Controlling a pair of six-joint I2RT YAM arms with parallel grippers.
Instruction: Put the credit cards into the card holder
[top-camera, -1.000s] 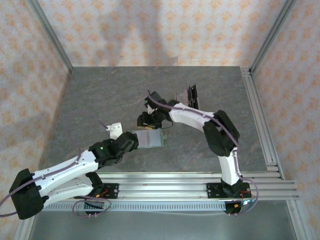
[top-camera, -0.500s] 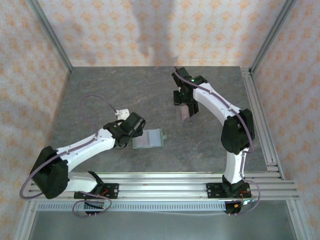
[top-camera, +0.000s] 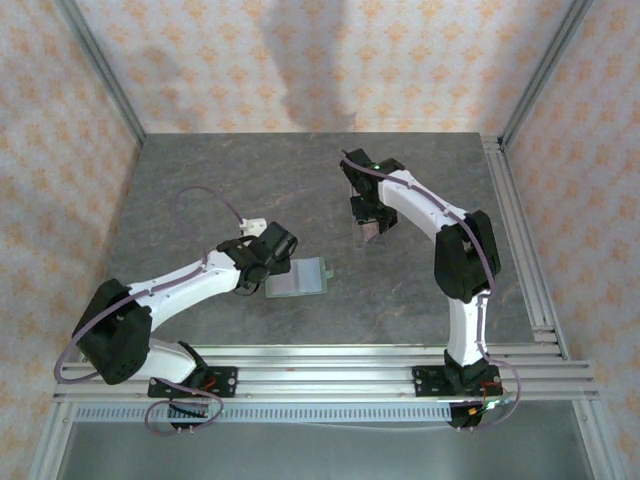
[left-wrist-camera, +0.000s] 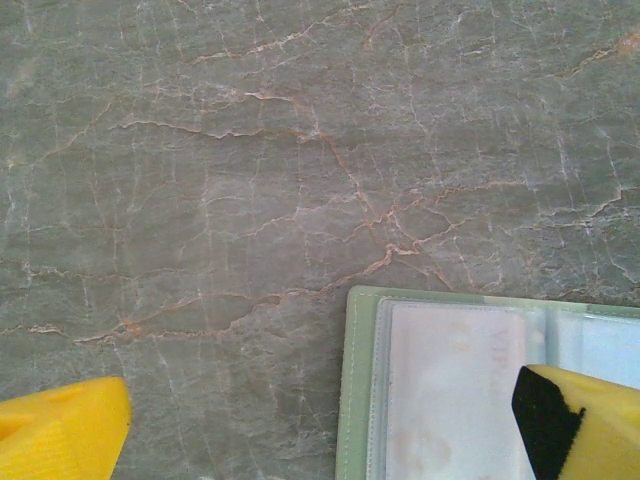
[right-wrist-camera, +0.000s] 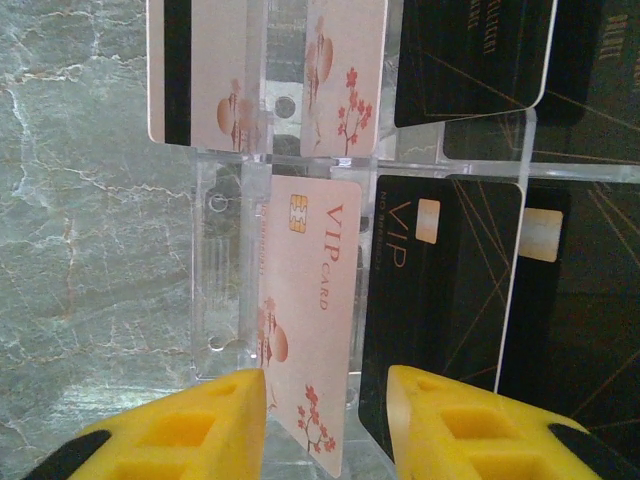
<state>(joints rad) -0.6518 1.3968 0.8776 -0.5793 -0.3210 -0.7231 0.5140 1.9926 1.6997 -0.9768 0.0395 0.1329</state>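
Note:
The card holder (top-camera: 300, 277) lies open on the stone table, sage green with a pale card showing in its clear pocket (left-wrist-camera: 450, 390). My left gripper (top-camera: 265, 268) hovers over its left edge, jaws open wide (left-wrist-camera: 320, 430), one yellow fingertip (left-wrist-camera: 60, 435) over bare table and the other (left-wrist-camera: 585, 425) over the pocket. The credit cards stand in a clear acrylic rack (top-camera: 372, 235). My right gripper (top-camera: 370, 215) is at the rack, open, its jaws (right-wrist-camera: 325, 385) straddling a pink VIP card (right-wrist-camera: 310, 310). A gap shows on the right side. A black VIP card (right-wrist-camera: 440, 300) stands beside it.
More pink (right-wrist-camera: 205, 70) and black (right-wrist-camera: 470, 55) cards fill the rack's back row. Aluminium rails run along the near edge (top-camera: 330, 365) and the right side (top-camera: 515, 240). Patterned walls enclose the table on three sides.
My right arm swung from the card holder back to the rack, and its jaws have narrowed around the pink card. My left arm moved up beside the card holder's left edge.

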